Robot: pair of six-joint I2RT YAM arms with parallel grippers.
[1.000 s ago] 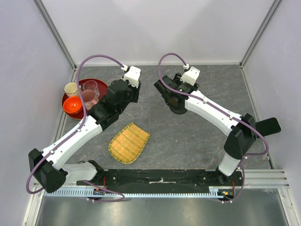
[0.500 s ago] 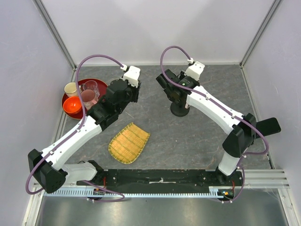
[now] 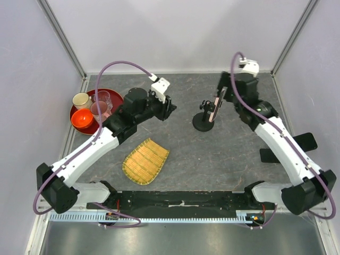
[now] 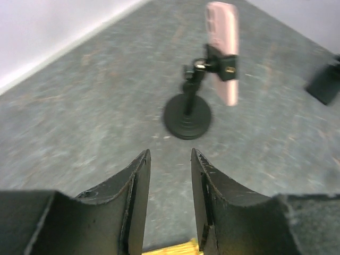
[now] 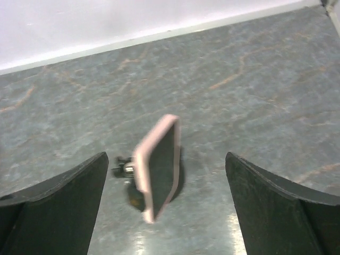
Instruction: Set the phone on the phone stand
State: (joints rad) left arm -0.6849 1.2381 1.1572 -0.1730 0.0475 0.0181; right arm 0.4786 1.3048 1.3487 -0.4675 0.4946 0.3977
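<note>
Phone (image 5: 161, 166), likely stiff and slick, sits clamped on the phone stand (image 4: 187, 116) beyond the wide-spread right fingers (image 5: 58, 204); its long edges look best to grip. Left fingers (image 4: 133, 199) ajar, empty.

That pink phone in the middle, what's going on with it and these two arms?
The pink phone is sitting in the clamp of the small black stand, held upright. The right gripper is close beside it with its fingers spread wide, not holding it. The left gripper hangs empty off to the stand's left, jaws a little apart, pointing toward it. The placing looks done.
</note>
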